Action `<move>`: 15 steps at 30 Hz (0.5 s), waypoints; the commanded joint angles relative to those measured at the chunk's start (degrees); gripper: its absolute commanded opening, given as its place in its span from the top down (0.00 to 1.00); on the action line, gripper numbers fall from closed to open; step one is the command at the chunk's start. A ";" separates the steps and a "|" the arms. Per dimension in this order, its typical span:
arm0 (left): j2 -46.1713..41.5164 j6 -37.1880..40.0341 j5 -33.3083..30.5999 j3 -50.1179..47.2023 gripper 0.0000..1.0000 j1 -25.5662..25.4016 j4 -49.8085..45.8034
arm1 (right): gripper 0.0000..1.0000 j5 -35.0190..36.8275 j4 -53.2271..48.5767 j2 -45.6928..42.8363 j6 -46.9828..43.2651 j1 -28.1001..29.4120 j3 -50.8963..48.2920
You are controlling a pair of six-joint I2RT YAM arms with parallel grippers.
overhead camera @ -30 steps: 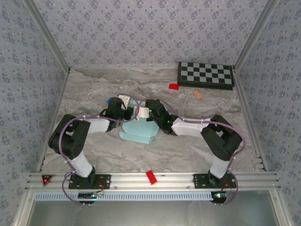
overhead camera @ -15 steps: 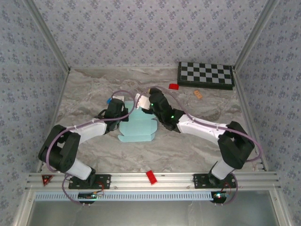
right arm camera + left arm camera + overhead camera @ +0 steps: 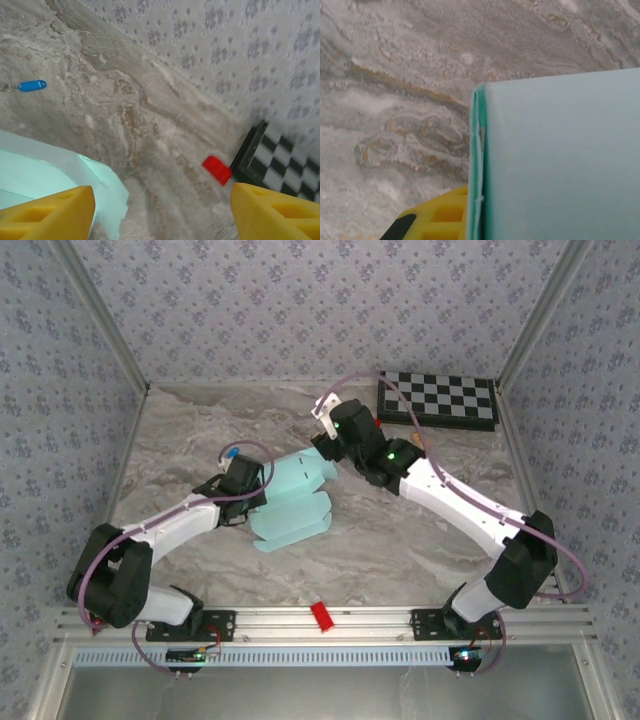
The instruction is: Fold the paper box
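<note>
The paper box (image 3: 560, 160), against the left gripper (image 3: 260, 490), is seen as smooth matt card. The fingers (image 3: 45, 212) of the right gripper (image 3: 162, 212) are yellow moulded plastic; beneath them a matt marbled table (image 3: 150, 125) is shown.

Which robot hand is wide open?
The right hand: its two yellow fingers stand far apart with nothing between them. The left hand is shut on the edge of the paper box.

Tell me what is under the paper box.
The marble tabletop runs under the paper box, and one yellow finger of the left gripper shows at its edge. Anything else below it is hidden.
</note>
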 commanded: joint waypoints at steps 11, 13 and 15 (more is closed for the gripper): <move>-0.99 -3.38 5.08 3.29 1.00 -0.84 -6.30 | 0.58 -24.75 -11.37 8.40 17.09 -4.57 6.47; -0.98 -3.37 5.23 3.36 1.00 -0.93 -6.52 | 0.69 -25.95 -10.85 9.39 17.24 -5.17 6.79; -1.08 -3.46 5.21 3.51 1.00 -0.91 -6.52 | 0.76 -26.72 -10.49 10.37 17.60 -5.53 7.12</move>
